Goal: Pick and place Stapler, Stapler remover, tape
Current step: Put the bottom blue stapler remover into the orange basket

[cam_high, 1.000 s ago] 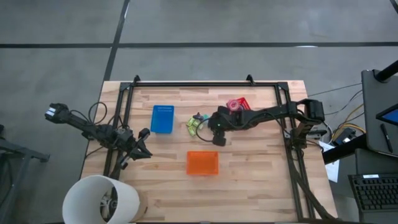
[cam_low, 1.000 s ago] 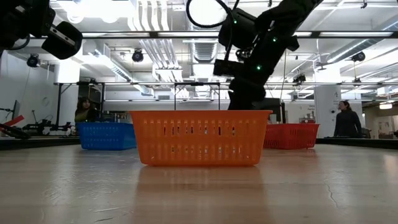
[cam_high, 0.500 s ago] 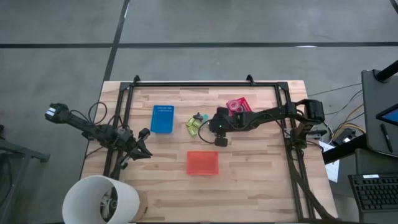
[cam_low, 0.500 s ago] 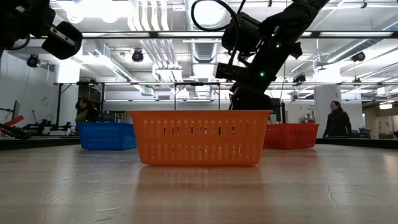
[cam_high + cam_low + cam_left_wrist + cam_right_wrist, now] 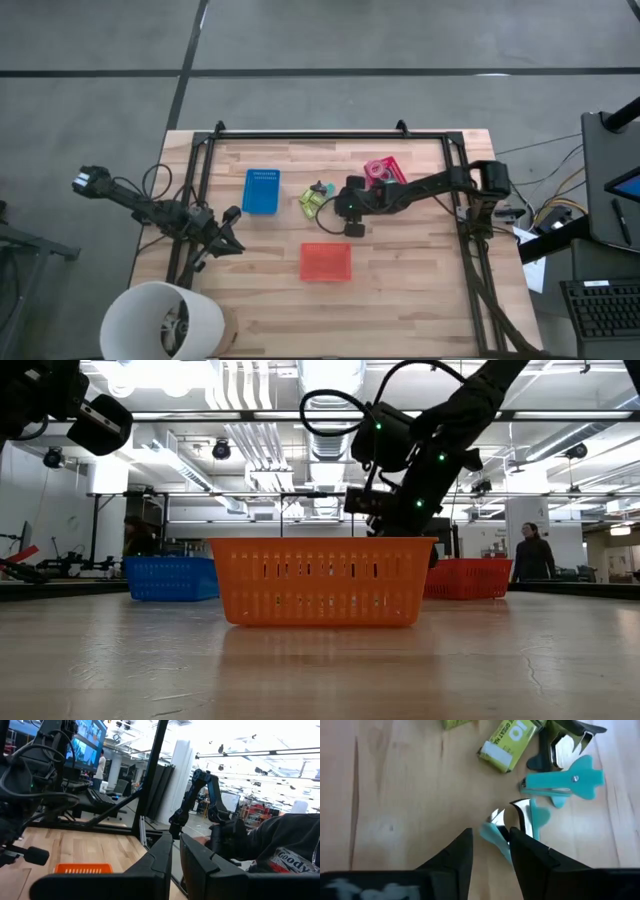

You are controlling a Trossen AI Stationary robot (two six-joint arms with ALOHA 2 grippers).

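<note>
Teal staple remover [image 5: 520, 827] between right hand's [image 5: 490, 840] fingers; left hand [image 5: 175, 850] shut.

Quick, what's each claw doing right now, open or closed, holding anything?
Left claw: shut, empty, parked at the table's left edge.
Right claw: closing around a teal staple remover on the table; grip cannot be told yet.

- Wooden table [image 5: 400, 300].
- White round bucket [image 5: 160, 322] overlapping the table's front-left corner.
- Small yellow-green boxes [image 5: 309, 203] near the table's middle.
- A person [image 5: 528, 555] stands in the room beyond.
</note>
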